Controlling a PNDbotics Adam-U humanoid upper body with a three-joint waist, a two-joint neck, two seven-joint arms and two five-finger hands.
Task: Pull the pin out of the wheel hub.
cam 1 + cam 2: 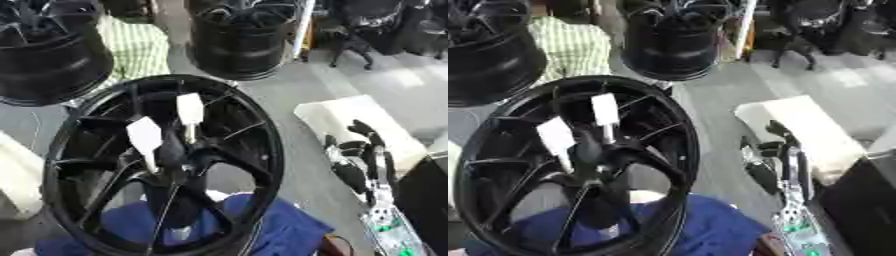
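Nearest me, a blue cloth (289,227) lay under the lower rim of the black wheel hub (254,165), which stood tilted before me. My right hand (360,162) hung at the right, well apart from the hub, its fingers relaxed and spread, holding nothing. At the hub's centre stood 2 pins with white tags: the left pin (145,137) and the right pin (190,110), both seated. Beyond, a pale block (350,117), then 2 more black wheels (232,42).
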